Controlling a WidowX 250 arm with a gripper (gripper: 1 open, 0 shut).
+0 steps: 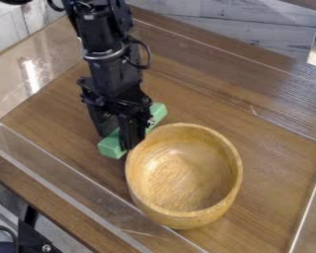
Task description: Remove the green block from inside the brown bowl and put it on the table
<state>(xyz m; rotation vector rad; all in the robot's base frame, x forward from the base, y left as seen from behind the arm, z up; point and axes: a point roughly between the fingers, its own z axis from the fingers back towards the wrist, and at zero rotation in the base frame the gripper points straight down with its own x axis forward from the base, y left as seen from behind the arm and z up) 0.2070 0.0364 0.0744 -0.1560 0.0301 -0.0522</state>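
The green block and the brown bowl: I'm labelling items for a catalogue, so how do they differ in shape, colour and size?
The green block is straight-edged and elongated, while the brown bowl is round and hollow. The block is bright green; the bowl is light brown with a thick rim. The block is clearly smaller than the bowl. Both are on the table.

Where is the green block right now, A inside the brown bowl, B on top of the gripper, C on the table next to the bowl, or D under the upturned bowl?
C, the green block lies on the wooden table beside the brown bowl, which shows a bare inside.
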